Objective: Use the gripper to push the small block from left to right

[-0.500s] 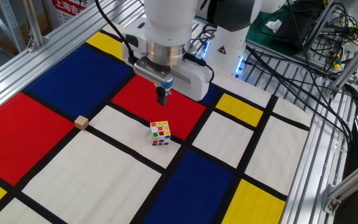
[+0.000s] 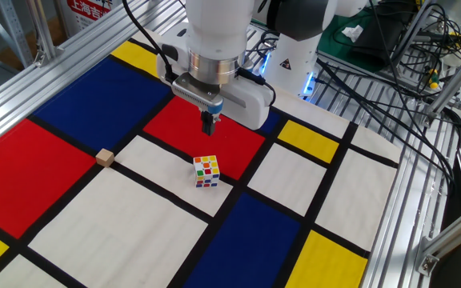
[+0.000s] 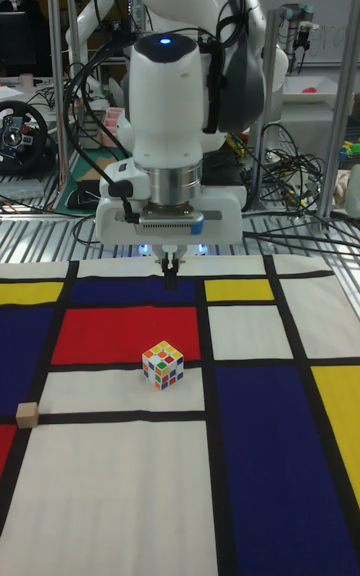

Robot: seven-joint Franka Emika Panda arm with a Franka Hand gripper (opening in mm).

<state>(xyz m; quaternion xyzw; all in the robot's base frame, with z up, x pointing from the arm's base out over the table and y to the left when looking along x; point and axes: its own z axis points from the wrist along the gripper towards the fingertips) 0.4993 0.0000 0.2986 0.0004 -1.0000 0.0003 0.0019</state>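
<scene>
The small block (image 2: 105, 158) is a tiny tan wooden cube resting on the red panel's right edge, left of centre; it also shows as the small block (image 3: 27, 415) at the far left of the tall fixed view. My gripper (image 2: 208, 126) hangs above the upper red panel with its dark fingers pressed together, shut on nothing, well to the right of and behind the block. In the tall fixed view the gripper (image 3: 172, 275) points down over the blue strip behind the red panel.
A multicoloured puzzle cube (image 2: 206, 171) stands on a white panel between the block and the gripper's side, also seen as the puzzle cube (image 3: 163, 364). Aluminium rails (image 2: 22, 84) frame the mat. Cables (image 2: 390, 64) lie at the back right.
</scene>
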